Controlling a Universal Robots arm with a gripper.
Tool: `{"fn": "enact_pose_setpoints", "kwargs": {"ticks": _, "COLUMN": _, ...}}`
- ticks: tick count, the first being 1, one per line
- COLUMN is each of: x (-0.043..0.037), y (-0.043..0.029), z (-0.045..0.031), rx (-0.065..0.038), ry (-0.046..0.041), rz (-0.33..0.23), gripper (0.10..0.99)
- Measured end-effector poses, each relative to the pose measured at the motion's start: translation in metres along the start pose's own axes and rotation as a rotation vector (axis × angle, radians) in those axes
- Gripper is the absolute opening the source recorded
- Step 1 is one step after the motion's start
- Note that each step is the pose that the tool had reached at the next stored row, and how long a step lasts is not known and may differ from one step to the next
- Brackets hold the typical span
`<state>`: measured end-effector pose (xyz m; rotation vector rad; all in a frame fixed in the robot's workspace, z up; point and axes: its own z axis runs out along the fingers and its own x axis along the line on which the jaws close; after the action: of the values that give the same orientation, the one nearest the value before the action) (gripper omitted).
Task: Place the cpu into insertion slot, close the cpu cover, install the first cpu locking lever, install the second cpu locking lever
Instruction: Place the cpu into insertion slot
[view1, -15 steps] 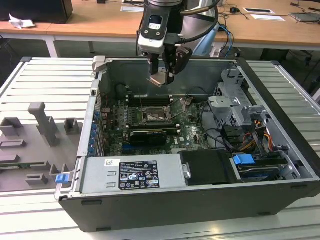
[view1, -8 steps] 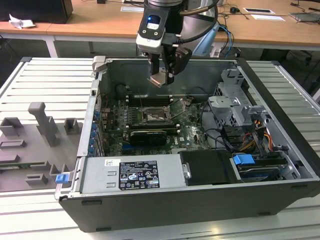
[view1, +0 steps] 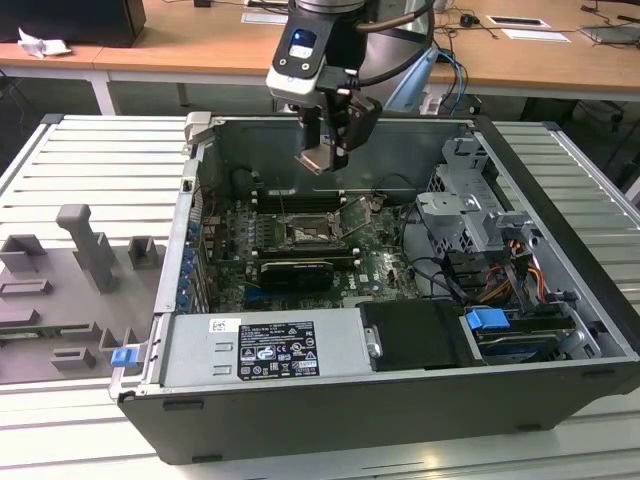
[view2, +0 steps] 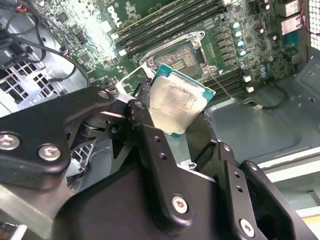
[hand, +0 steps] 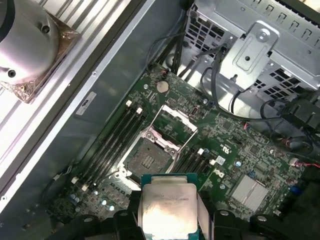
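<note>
The gripper (view1: 324, 158) hangs above the open computer case (view1: 350, 410), its jaws clamped on opposite edges of the cpu (view2: 177, 102) (silver top, thin green rim). The chip is held tilted in the air, clear of the board. Beneath it the insertion slot (hand: 148, 160) lies bare on the green motherboard (view1: 385, 265), and the cpu cover (hand: 176, 121) stands swung open along the slot's edge. The case lies on its side on a pale slatted metal table (view1: 70, 160). Grey blocky fixtures (view1: 90, 250) sit on that table at the exterior view's left, just beside the case. Far behind, wooden desks (view1: 200, 45) run across the room, with papers (view1: 537, 34) lying on them.
</note>
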<state>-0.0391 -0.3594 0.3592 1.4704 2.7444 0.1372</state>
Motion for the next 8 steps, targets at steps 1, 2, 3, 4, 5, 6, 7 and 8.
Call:
{"fn": "enact_pose_setpoints", "kwargs": {"ticks": 1, "x": 0.0000, "y": 0.0000, "z": 0.0001, "rx": -0.001, "ry": -0.0026, "rz": 0.029, "gripper": 0.529}}
{"fn": "enact_pose_setpoints", "kwargs": {"ticks": 2, "x": 0.0000, "y": 0.0000, "z": 0.0002, "rx": -0.001, "ry": -0.0044, "rz": 0.048, "gripper": 0.529}}
{"fn": "enact_pose_setpoints", "kwargs": {"ticks": 3, "x": 0.0000, "y": 0.0000, "z": 0.0002, "rx": -0.001, "ry": -0.0054, "rz": 0.059, "gripper": 0.529}}
{"fn": "enact_pose_setpoints", "kwargs": {"ticks": 4, "x": 0.0000, "y": 0.0000, "z": 0.0003, "rx": -0.001, "ry": -0.0064, "rz": 0.072, "gripper": 0.529}}
{"fn": "enact_pose_setpoints", "kwargs": {"ticks": 5, "x": 0.0000, "y": 0.0000, "z": 0.0003, "rx": -0.002, "ry": -0.0082, "rz": 0.091, "gripper": 0.529}}
{"fn": "enact_pose_setpoints", "kwargs": {"ticks": 6, "x": 0.0000, "y": 0.0000, "z": 0.0003, "rx": -0.002, "ry": -0.0092, "rz": 0.103, "gripper": 0.529}}
{"fn": "enact_pose_setpoints", "kwargs": {"ticks": 7, "x": 0.0000, "y": 0.0000, "z": 0.0003, "rx": -0.002, "ry": -0.0104, "rz": 0.116, "gripper": 0.529}}
{"fn": "enact_pose_setpoints", "kwargs": {"ticks": 8, "x": 0.0000, "y": 0.0000, "z": 0.0004, "rx": -0.003, "ry": -0.0122, "rz": 0.136, "gripper": 0.529}}
